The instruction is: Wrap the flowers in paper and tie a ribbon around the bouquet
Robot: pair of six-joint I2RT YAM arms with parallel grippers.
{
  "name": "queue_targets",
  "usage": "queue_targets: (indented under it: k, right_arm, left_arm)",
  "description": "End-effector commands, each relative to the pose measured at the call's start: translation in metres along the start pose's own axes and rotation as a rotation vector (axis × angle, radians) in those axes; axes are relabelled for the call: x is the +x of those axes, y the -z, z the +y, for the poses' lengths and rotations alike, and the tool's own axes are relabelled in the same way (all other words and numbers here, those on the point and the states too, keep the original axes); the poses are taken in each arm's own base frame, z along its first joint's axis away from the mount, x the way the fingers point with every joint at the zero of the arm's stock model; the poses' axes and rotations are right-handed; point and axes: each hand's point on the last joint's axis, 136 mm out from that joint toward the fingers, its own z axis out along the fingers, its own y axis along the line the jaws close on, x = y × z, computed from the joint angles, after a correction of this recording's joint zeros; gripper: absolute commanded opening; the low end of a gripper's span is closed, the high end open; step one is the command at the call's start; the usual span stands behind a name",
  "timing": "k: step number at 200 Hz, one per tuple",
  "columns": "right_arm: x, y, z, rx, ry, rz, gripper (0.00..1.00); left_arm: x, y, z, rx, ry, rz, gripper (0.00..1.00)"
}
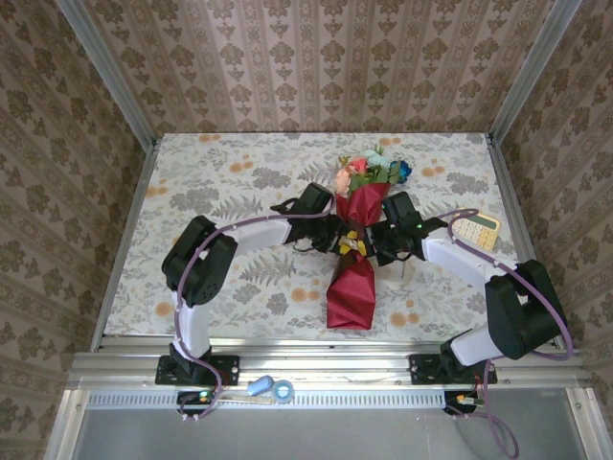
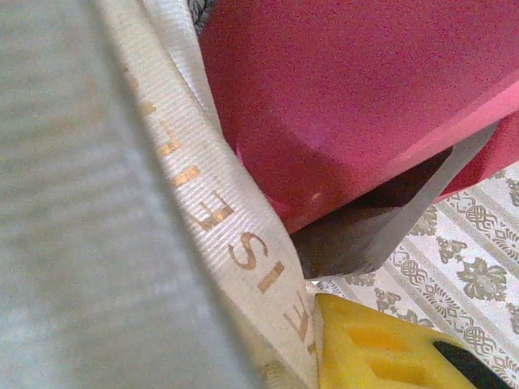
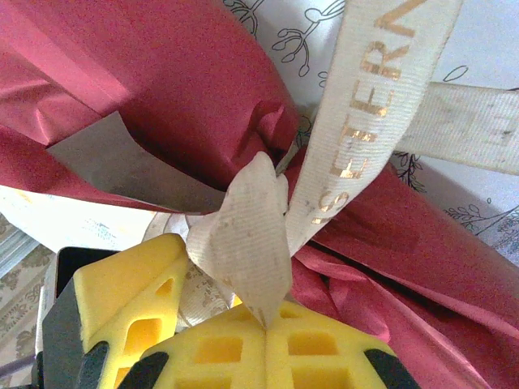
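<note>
The bouquet [image 1: 352,287] lies near the middle of the table [image 1: 211,172], with its blooms [image 1: 369,172] toward the far edge. The right gripper [image 3: 268,328] is pinched tight on the ribbon [image 3: 365,105] at the bouquet's waist. The left gripper [image 1: 330,236] touches the ribbon too; it is partly open.

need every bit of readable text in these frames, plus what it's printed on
"S ETERN": gold capitals along the ribbon, right wrist view; the word is cut off at both ends.
Left wrist view, same ribbon: gold capitals seen side-on, perhaps "E", "S", "I"; too fragmentary to read as a word.
Calculator, top view: keys and display too small to read.
</note>
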Motion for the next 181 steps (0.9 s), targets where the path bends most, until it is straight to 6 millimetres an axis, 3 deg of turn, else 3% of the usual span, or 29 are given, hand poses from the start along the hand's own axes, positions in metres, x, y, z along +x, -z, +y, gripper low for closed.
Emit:
queue_targets:
  k: [1,112,146,176,181]
  right_arm:
    - [0.005,0.003,-0.003,-0.009,-0.003,0.013,0.00]
    - [0.004,0.006,-0.005,-0.024,-0.011,0.009,0.00]
    - [0.003,0.005,-0.009,-0.013,-0.013,0.008,0.00]
    - [0.001,0.004,-0.014,0.002,-0.011,0.004,0.00]
    - [0.004,0.011,-0.010,-0.024,-0.003,0.008,0.00]
  left_arm:
    - [0.001,-0.008,-0.008,0.014,0.001,0.005,0.33]
    - [-0.003,-0.015,0.005,-0.027,-0.001,-0.003,0.30]
    - [-0.007,-0.016,0.002,-0.007,0.006,-0.020,0.19]
    - [-0.012,-0.013,0.000,-0.001,0.000,-0.045,0.03]
    - [-0.013,-0.012,-0.001,0.002,-0.004,-0.048,0.01]
